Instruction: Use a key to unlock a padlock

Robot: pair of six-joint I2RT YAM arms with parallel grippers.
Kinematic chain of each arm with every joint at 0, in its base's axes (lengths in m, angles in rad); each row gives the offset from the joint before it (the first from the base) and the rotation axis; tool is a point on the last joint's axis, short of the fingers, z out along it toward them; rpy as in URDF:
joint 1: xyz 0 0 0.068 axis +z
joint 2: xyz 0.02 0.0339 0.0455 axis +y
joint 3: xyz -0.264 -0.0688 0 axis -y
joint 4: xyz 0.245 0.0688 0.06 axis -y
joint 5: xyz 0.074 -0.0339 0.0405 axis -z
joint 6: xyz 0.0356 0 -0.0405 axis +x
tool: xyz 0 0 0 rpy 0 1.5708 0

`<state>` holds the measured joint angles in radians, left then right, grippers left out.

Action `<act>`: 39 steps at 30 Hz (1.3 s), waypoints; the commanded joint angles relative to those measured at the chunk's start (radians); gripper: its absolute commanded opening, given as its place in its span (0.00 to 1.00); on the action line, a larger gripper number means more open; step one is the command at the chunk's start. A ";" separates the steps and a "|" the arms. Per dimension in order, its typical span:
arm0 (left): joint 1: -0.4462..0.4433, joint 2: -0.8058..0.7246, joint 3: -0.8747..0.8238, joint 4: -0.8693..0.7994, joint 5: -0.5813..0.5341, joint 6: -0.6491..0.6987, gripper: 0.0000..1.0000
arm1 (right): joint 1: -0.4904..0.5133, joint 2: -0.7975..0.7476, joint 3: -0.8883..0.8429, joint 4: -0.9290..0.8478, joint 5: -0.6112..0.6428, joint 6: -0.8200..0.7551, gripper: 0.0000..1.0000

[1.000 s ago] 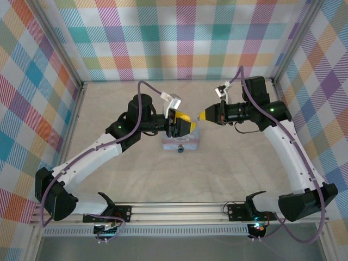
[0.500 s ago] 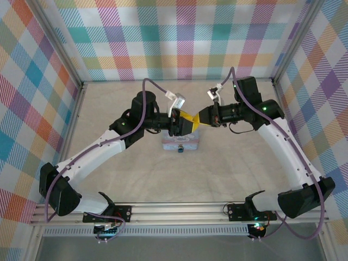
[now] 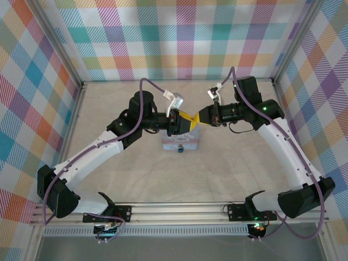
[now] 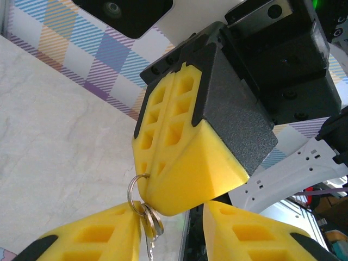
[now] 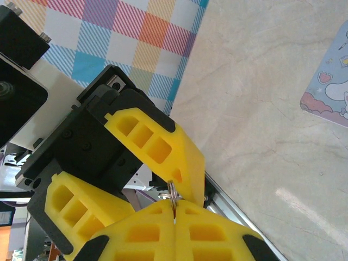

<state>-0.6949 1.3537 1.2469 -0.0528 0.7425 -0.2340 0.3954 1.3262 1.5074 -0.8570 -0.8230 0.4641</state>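
Both grippers meet above the pastel-blue box (image 3: pixel 187 142). My right gripper (image 5: pixel 175 209) is shut, its yellow tips pinching a thin metal key ring (image 5: pixel 173 190). In the left wrist view that ring (image 4: pixel 135 187) hangs from the right gripper's wedge (image 4: pixel 179 163). The slim key (image 4: pixel 150 231) dangles against the inner face of one of my left fingers (image 4: pixel 92 239). My left gripper (image 4: pixel 171 223) stands open, fingers either side of the right tips. The tiny dark padlock (image 3: pixel 181 148) lies at the box's near edge, below both grippers.
The beige table (image 3: pixel 136 174) is walled by plaid panels (image 3: pixel 179 38). A corner of the box (image 5: pixel 331 92) lies to the right in the right wrist view. A metal rail (image 3: pixel 179 209) runs along the near edge by the arm bases.
A second ago the grippers were apart; the right one has moved left to meet the left gripper's tips. The left gripper has kept about the same height, well above the box. Little has shifted in the last half second.
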 commanded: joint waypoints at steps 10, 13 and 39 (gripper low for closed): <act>0.008 -0.028 0.014 -0.038 0.010 0.046 0.27 | 0.007 0.002 0.007 -0.005 0.019 -0.004 0.00; 0.011 -0.037 0.011 -0.047 0.000 0.052 0.25 | 0.007 0.002 0.008 -0.007 0.020 -0.005 0.00; 0.044 -0.085 -0.022 -0.045 -0.098 0.043 0.63 | 0.007 -0.011 -0.009 -0.014 0.007 -0.018 0.00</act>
<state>-0.6643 1.3155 1.2430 -0.1276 0.6765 -0.1864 0.3969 1.3262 1.5070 -0.8581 -0.8013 0.4625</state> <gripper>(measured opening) 0.612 0.052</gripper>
